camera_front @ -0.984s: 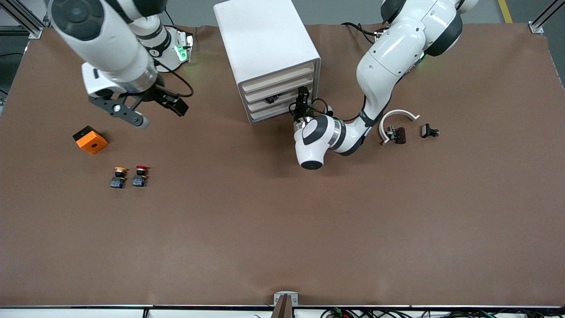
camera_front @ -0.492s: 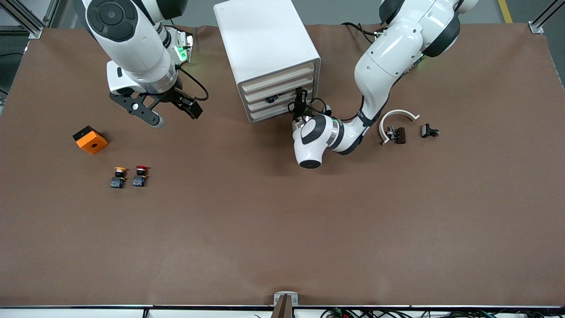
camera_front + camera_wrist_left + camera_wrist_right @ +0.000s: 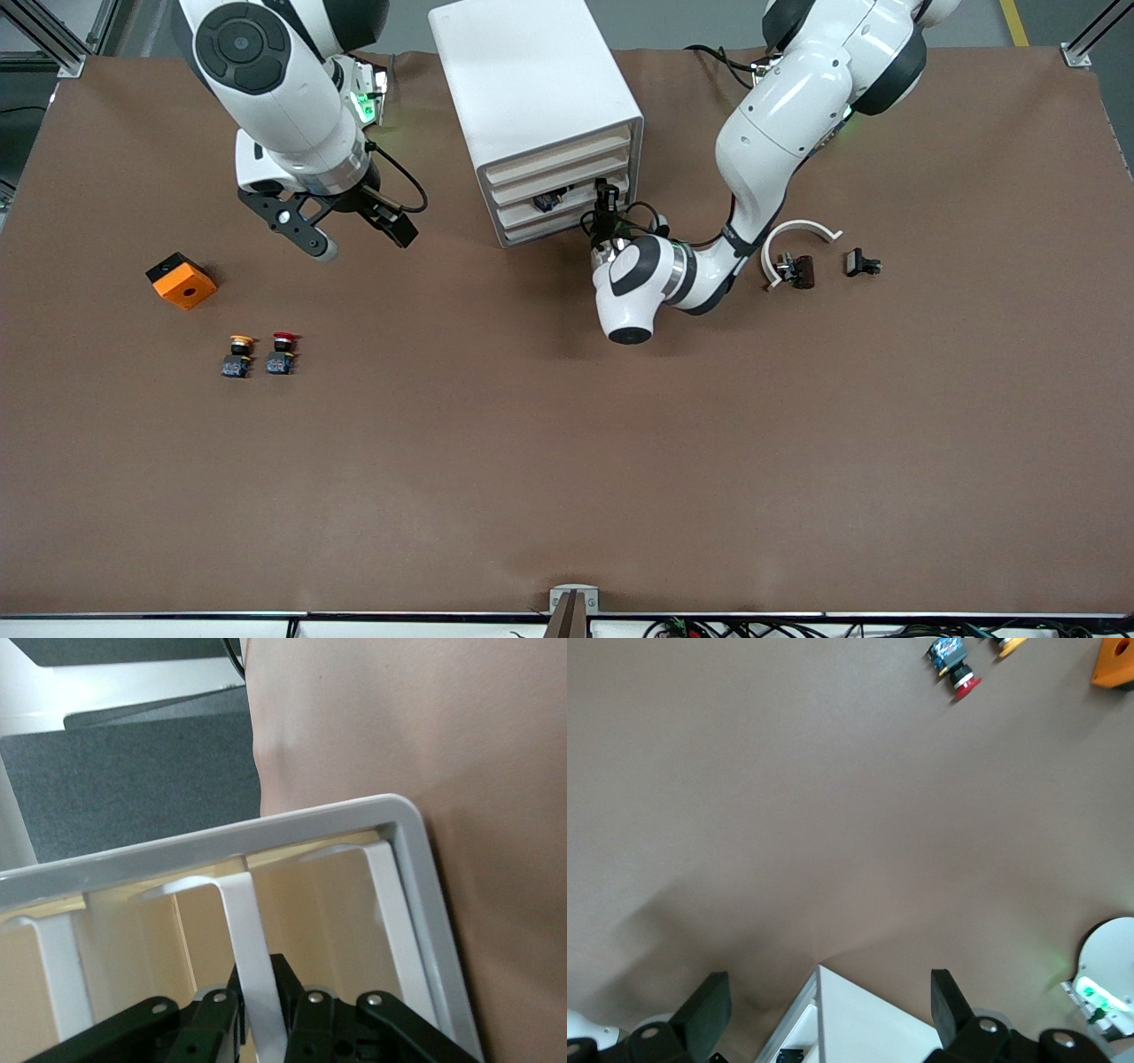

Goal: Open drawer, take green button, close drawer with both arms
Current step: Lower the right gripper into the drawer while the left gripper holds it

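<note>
The left gripper [image 3: 604, 197] is right at the front of the white cabinet [image 3: 532, 80], fingers [image 3: 213, 1028] clamped on a thin white handle of the drawer [image 3: 567, 197], the third one down, which sits barely cracked open. A small dark object shows in the gap above that drawer front, too small to name, so the green button cannot be told apart here. The right gripper [image 3: 350, 230] hangs in the air over bare tabletop toward the right arm's end from the cabinet, jaws spread wide and holding nothing. Well away from the cabinet on that same end sit an orange block [image 3: 181, 280] and, nearer the front camera, a yellow-capped button [image 3: 236, 354] just beside a red-capped button [image 3: 283, 352]. Toward the left arm's end from the cabinet lie a white curved piece [image 3: 796, 232] with a dark clip [image 3: 796, 269] beside it and another small black part [image 3: 860, 262]. Everything rests on a brown table cover [image 3: 567, 461], with grey floor around it.
</note>
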You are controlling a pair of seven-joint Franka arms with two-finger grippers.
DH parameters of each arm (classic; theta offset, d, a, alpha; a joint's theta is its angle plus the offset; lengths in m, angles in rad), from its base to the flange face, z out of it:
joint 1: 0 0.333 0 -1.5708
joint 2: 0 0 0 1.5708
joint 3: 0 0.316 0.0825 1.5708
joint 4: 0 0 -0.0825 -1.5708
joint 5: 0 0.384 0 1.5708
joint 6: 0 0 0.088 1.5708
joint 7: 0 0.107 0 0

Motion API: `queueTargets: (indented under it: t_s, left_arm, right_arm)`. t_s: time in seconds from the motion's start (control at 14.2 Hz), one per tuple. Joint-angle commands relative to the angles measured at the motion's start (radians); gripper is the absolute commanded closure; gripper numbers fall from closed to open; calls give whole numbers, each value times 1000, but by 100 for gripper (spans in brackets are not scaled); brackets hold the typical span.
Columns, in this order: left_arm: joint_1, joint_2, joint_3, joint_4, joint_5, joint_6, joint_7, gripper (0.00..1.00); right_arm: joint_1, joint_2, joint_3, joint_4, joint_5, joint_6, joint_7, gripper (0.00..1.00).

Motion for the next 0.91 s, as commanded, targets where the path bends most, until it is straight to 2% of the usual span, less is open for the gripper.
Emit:
queueTargets:
  t_s: [0.0, 0.35, 0.63, 0.84]
  left_arm:
    - [-1, 13, 38, 52, -31, -6, -5, 85]
    - [16, 30, 47, 113, -31, 0, -4, 85]
    - [37, 38, 58, 164, -31, 3, -5, 83]
    - [68, 36, 56, 170, -36, 3, -5, 83]
  right_arm:
    - [21, -65, -4, -94, 13, 74, 70, 0]
    - [120, -47, -5, -111, 13, 188, 238, 0]
    - [170, -12, -4, -113, 13, 231, 295, 0]
    - [211, 21, -4, -114, 11, 272, 364, 0]
